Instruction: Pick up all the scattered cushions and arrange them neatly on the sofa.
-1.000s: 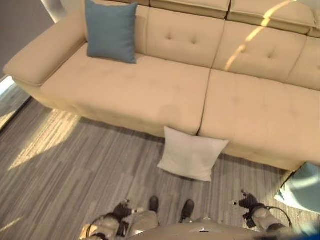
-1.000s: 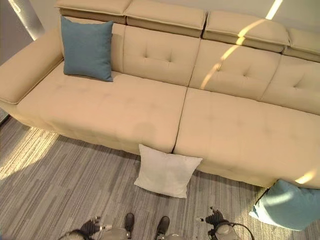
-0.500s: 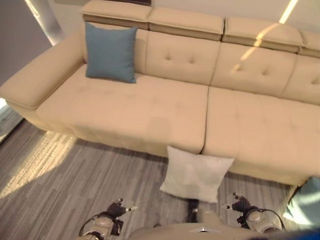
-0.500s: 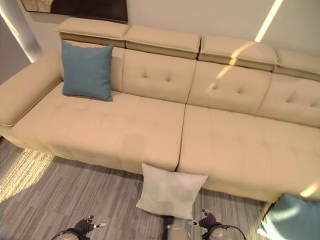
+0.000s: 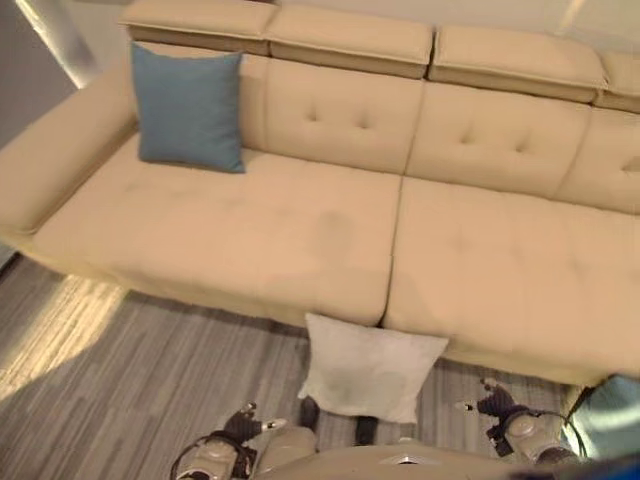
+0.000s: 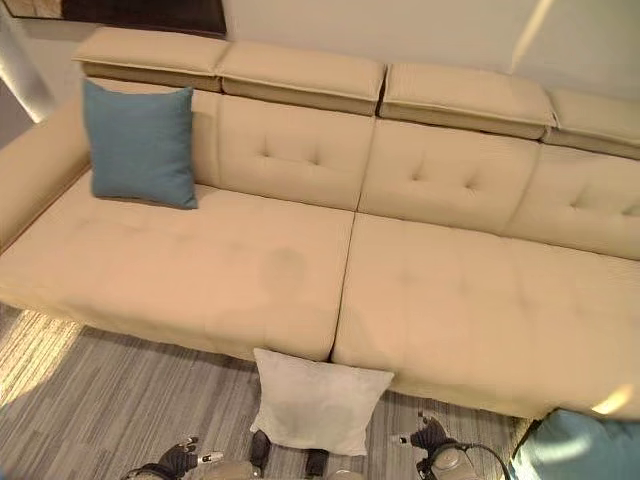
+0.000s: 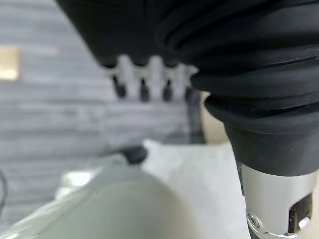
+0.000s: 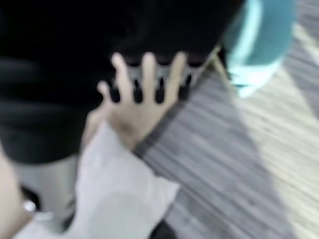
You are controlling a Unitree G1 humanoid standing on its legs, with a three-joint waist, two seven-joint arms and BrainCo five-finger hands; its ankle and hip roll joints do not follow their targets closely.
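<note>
- While both hands hang low at the bottom edge of the eye views, nothing is held in either.
- Left hand (image 5: pixel 243 424): bottom left of centre in the left eye view, over the grey striped floor (image 5: pixel 130 380). In the left wrist view its fingers (image 7: pixel 142 89) run straight in a row, dark tips out, w/ nothing between them; relaxed and spread.
- Right hand (image 5: pixel 490 403): bottom right in the left eye view, also above the floor, near the white cushion's right corner but apart from it. In the right wrist view its fingers (image 8: pixel 149 74) are stretched out straight, empty.
- White cushion (image 5: pixel 370 365): lower centre, on the floor, its top edge tucked against the front of the sofa at the seam between the two seat sections. Lies btwn the two hands, touching neither.
- Blue cushion (image 5: pixel 188 108): upper left, upright on the sofa seat, leaning on the backrest next to the left armrest.
- Teal cushion (image 6: pixel 580 448): bottom right corner of the right eye view, on the floor by the sofa's right front, partly cut off by the frame edge; also at the upper right of the right wrist view.
- Beige sofa (image 5: pixel 470 250): spans the whole width of the frame, tufted backrest, headrest pads along the top.
</note>
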